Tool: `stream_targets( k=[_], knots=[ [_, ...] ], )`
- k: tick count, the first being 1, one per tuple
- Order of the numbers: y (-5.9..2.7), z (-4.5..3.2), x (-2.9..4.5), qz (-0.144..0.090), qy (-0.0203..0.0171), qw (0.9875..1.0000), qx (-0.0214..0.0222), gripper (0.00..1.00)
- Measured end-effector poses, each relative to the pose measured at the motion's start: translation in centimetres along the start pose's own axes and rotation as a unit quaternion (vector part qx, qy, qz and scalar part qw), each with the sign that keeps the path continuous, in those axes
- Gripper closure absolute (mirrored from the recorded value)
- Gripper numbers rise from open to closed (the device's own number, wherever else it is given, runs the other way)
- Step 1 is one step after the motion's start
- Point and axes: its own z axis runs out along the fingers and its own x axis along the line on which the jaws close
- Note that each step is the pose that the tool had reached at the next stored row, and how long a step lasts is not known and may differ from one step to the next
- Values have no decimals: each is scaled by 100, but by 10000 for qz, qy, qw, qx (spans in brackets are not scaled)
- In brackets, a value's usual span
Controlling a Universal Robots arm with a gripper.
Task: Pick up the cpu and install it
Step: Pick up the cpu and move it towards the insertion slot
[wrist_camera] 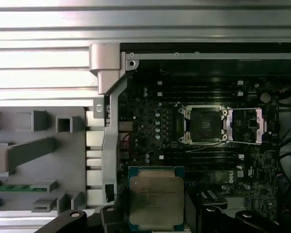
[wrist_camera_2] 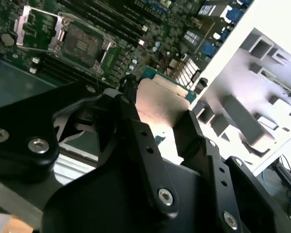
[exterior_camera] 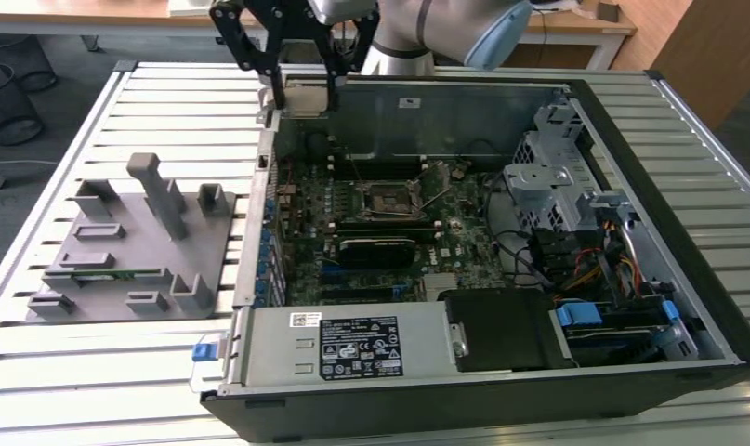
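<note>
Table: pale metal top of long slats running left to right, filling the near scene.
Desk: light wooden top on white legs, along the far side.
Bins: black wire-mesh baskets on the floor, far at the exterior view's left.
Floor: plain grey.
Cabinet: brown wooden side, far at the exterior view's right.
Light: bright, even, glaring off the slats.

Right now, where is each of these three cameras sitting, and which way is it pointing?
Exterior view: off the arm, raised, looking down on the open computer case and grey parts tray; the arm and tool show.
First wrist view: on the arm, looking down past the tool at the cpu it grips and the motherboard socket.
Second wrist view: on the arm, slanted along the tool's black fingers.
Both wrist views share the cpu and socket.
</note>
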Motion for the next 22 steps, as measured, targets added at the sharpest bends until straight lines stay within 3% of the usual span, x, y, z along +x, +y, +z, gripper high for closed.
stream_targets(
  k=[7,17,22],
  knots=[
    [45,5,-154,0,0,10000,1,46],
    [94,12,-446,0,-1,10000,0,46],
    [113,14,-558,0,-1,10000,0,46]
  ],
)
